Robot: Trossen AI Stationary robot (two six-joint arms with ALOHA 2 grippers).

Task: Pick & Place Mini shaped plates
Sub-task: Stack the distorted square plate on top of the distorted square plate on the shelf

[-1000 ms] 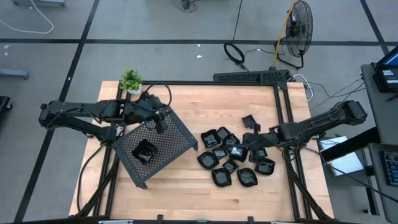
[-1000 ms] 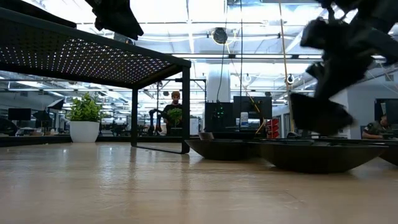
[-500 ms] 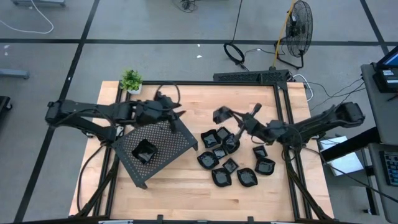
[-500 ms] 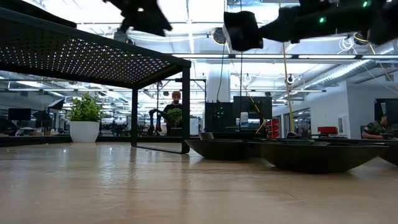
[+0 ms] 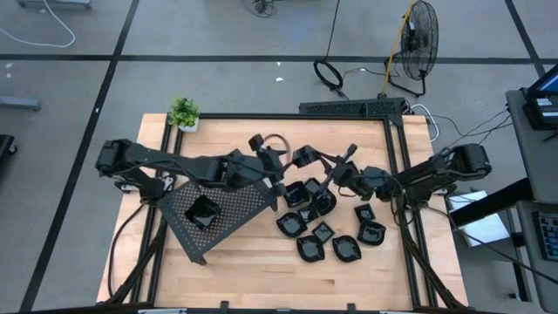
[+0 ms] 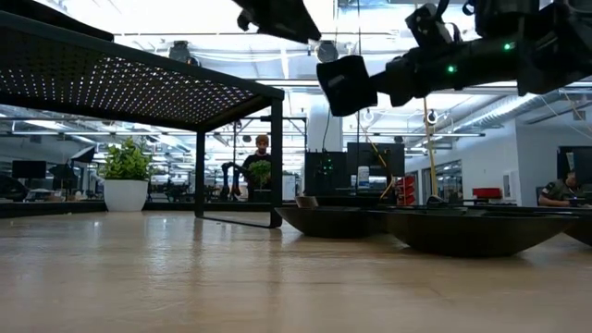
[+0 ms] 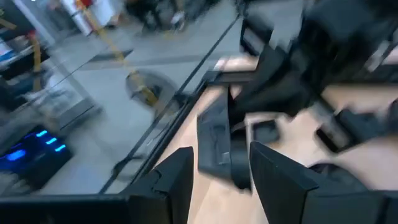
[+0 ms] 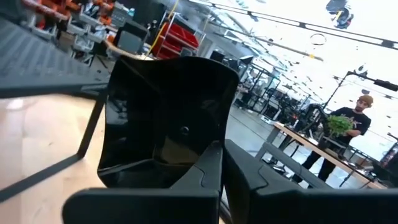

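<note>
Over the wooden table, both arms stretch toward the middle: the right end effector is clamped on a mini shaped plate held aloft, the left end effector spread just beside it, its fingertips blurred.

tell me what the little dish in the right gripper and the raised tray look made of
Held plate: glossy black, likely glazed ceramic or hard plastic; it mirrors the ceiling lights. Tray: dark perforated sheet on thin legs, probably painted metal; light shows through its holes in the low view.
</note>
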